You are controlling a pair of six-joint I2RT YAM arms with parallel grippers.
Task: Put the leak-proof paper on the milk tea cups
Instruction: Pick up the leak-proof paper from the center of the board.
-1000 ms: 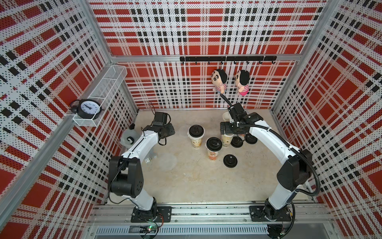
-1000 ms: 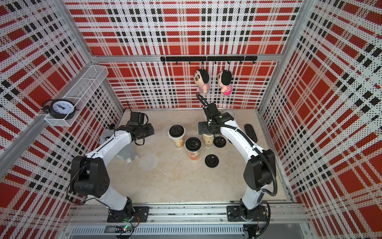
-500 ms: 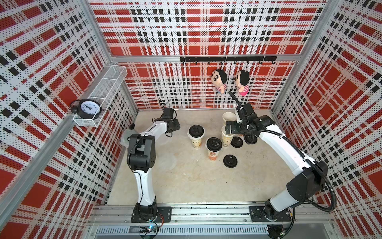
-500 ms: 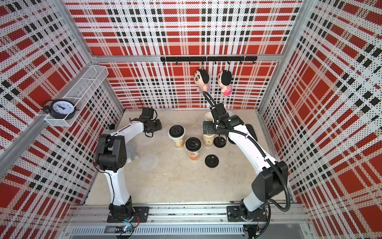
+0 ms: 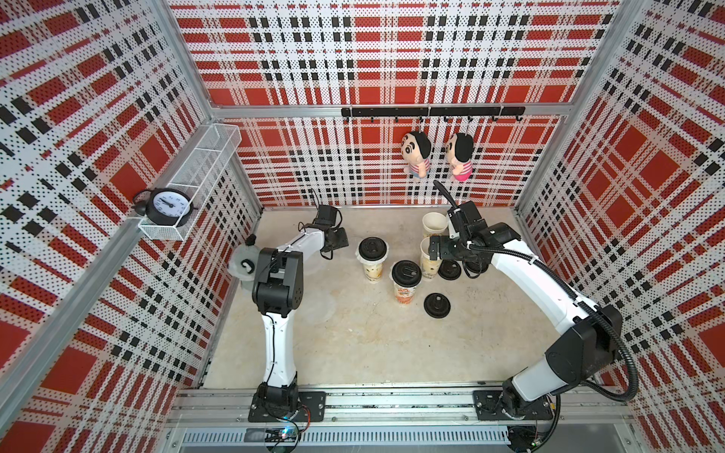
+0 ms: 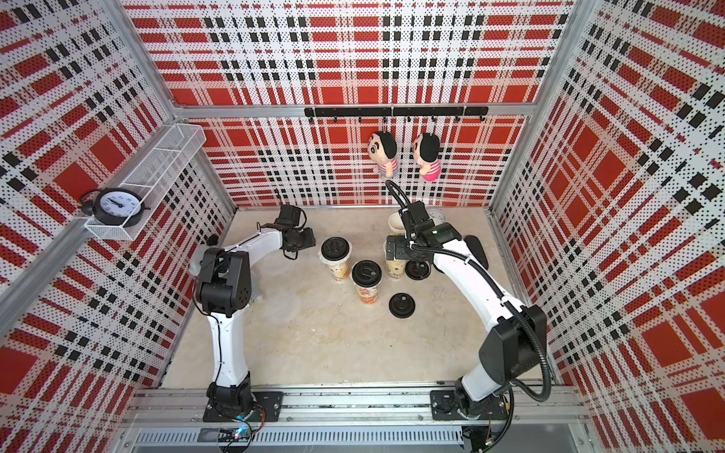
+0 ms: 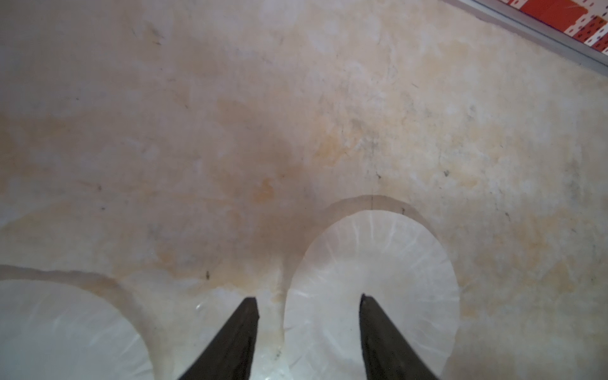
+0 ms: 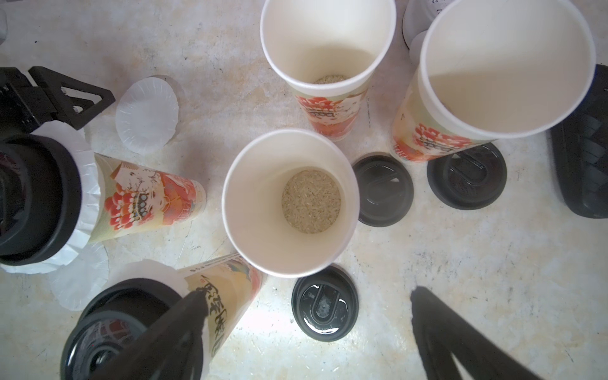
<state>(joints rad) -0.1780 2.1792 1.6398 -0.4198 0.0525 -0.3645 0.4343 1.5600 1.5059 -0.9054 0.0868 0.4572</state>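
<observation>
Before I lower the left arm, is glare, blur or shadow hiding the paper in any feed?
Left wrist view: even light; the leak-proof paper shows well, a shadow lining its far edge; the left gripper is slightly soft. Right wrist view: glare on the table beside a black lid. In both top views: sharp, but loose sheets nearly vanish against the pale table.

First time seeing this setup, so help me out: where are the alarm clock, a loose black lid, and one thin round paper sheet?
alarm clock (image 5: 166,204): in a top view, on its white dial.
loose black lid (image 5: 436,305): in a top view, on its centre.
paper sheet (image 7: 371,263): left wrist view, on its creased middle.
</observation>
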